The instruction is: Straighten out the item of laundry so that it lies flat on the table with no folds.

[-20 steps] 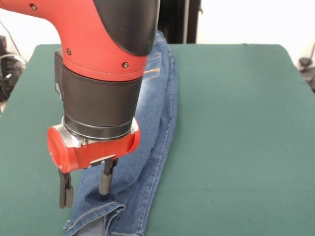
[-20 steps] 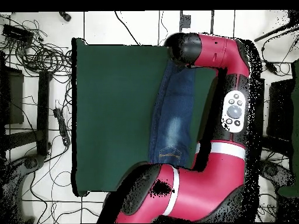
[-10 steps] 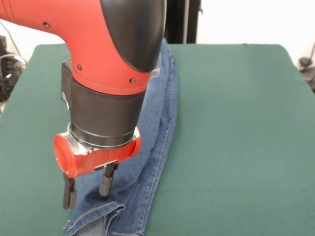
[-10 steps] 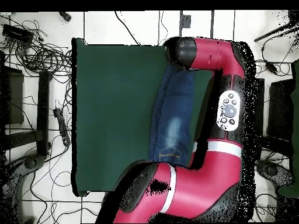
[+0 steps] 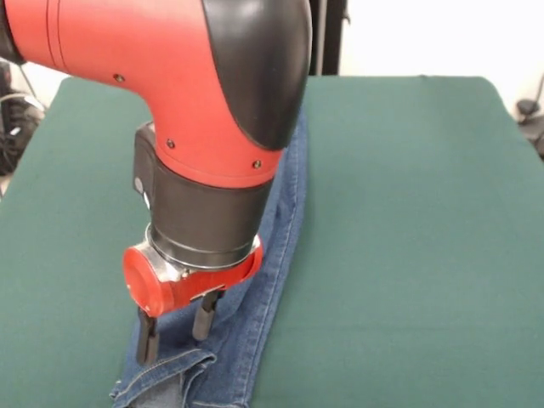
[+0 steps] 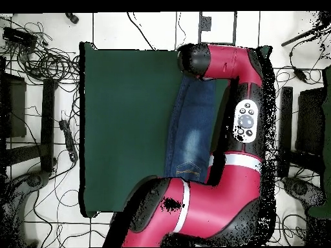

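Blue jeans [image 5: 276,246] folded long and thin on the green table [image 5: 408,238]. Red arm's gripper [image 5: 176,331] down at the cuff end, fingers [image 5: 148,344] spread apart, holding nothing.

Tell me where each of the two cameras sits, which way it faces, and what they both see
Front view: sits across the table from the robot, looking over the cloth at the jeans; shows the arm's red and black wrist and the open end effector above the cuff end.
Overhead view: hangs above, looking straight down; shows the whole arm bent around the jeans, end effector hidden beneath the wrist.
Shared: the jeans lengthwise on the green table, and the arm.
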Robot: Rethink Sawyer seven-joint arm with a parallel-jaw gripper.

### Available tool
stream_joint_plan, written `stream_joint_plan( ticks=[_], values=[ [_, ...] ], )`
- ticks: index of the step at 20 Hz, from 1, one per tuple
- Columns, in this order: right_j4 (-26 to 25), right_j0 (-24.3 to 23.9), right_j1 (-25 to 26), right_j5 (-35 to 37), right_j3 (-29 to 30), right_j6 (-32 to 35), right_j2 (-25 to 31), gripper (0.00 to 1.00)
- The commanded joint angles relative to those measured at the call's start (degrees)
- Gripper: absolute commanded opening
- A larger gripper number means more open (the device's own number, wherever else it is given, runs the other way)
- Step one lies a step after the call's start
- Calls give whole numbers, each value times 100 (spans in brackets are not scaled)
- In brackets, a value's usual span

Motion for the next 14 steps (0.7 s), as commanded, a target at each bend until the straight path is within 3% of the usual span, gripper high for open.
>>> stream_joint_plan(
  ticks=[1,14],
  values=[
    [-255,201,478,872,311,-370,159,100],
    [-532,173,603,724,313,-700,107,100]
  ],
)
